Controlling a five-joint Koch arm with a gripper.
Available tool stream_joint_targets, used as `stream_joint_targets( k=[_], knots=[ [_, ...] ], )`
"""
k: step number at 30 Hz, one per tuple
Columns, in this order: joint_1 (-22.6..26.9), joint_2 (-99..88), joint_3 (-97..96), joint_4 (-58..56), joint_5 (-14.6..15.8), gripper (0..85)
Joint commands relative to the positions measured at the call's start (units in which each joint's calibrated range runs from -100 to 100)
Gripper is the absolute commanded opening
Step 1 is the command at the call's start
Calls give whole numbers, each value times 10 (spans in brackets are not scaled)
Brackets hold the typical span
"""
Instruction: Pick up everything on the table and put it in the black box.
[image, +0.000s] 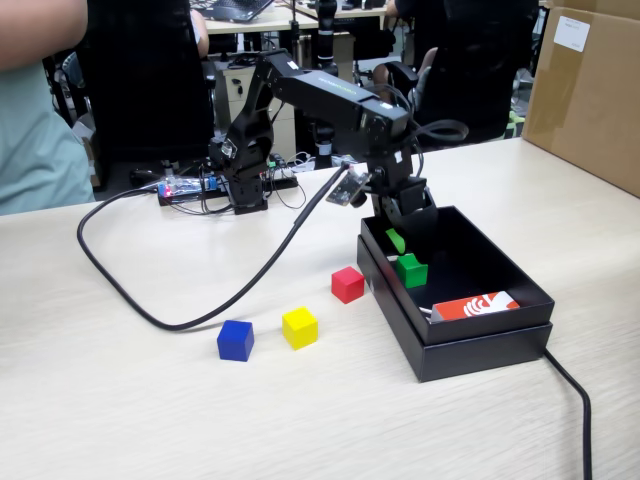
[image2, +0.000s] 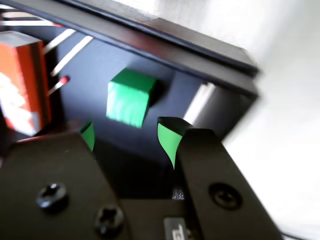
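Note:
The green cube (image: 411, 270) lies inside the black box (image: 500, 268), near its left wall; it also shows in the wrist view (image2: 129, 97), clear of the jaws. My gripper (image: 398, 232) hangs over the box's back left corner, open and empty, its green-padded fingertips (image2: 168, 139) spread apart. The gripper in the wrist view (image2: 127, 137) is behind the cube. The red cube (image: 347, 284), yellow cube (image: 299, 327) and blue cube (image: 235, 340) sit on the beige table (image: 120, 400) to the left of the box.
An orange-and-white matchbox (image: 475, 306) lies in the box's front end, also in the wrist view (image2: 20, 82). A thick black cable (image: 150, 310) loops across the table behind the cubes. Another cable (image: 575, 400) runs off the box's front right. A brown carton (image: 590, 90) stands at back right.

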Motion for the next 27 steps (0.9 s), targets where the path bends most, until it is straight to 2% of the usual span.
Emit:
stream_joint_targets(
  k=[1,3,6,13,21,27],
  knots=[
    [-11,-124,34,-19,-5,281],
    [-20,-167,25,-29,-11,282],
    [-41,-240,-23,-40,-32,382],
    [-87,-329,-175,-40,-56,430],
    [-88,-185,-175,-4,-54,453],
    [-88,-34,-98,5,-54,453]
  ],
)
